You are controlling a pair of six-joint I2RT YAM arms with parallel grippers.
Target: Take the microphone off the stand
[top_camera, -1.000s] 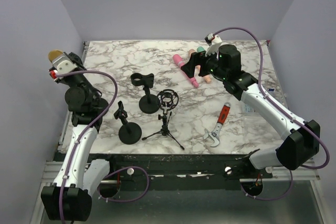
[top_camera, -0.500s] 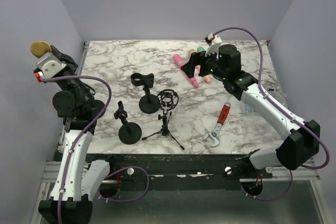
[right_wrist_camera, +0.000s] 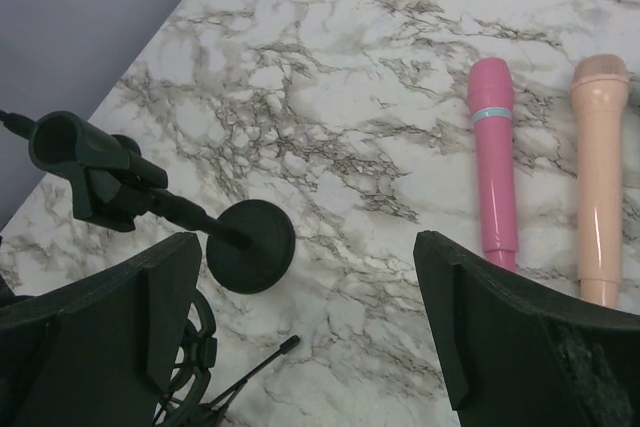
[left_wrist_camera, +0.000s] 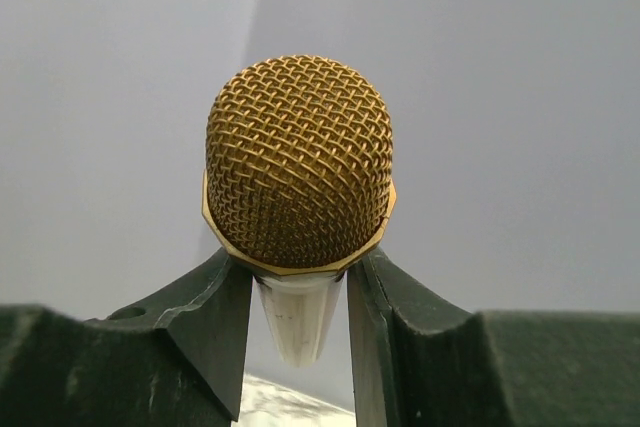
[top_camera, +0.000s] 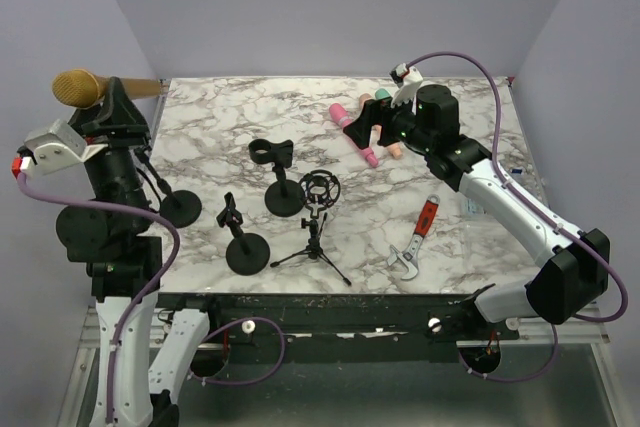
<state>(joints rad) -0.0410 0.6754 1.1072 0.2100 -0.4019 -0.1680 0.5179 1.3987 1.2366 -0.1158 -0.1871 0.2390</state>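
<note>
My left gripper (top_camera: 112,107) is raised high at the table's left edge and shut on a gold-headed microphone (top_camera: 80,87), which lies level with its head pointing left. In the left wrist view the gold mesh head (left_wrist_camera: 298,162) sits above my fingers (left_wrist_camera: 205,317), which clamp the pale body. Below it a black stand (top_camera: 180,208) has its round base on the table and a thin rod rising toward the gripper; it no longer holds the microphone. My right gripper (top_camera: 366,133) is open and empty at the back right (right_wrist_camera: 310,317).
A black clip stand (top_camera: 283,175) (right_wrist_camera: 250,245), a smaller stand (top_camera: 240,239) and a tripod with a shock mount (top_camera: 318,217) stand mid-table. A pink microphone (top_camera: 355,132) (right_wrist_camera: 492,167) and a peach one (right_wrist_camera: 600,167) lie under the right gripper. A red wrench (top_camera: 418,237) lies at front right.
My left arm has risen and swung out to the left, turning the gold microphone somewhat. The stand's round base has come into view. The right arm has not moved.
</note>
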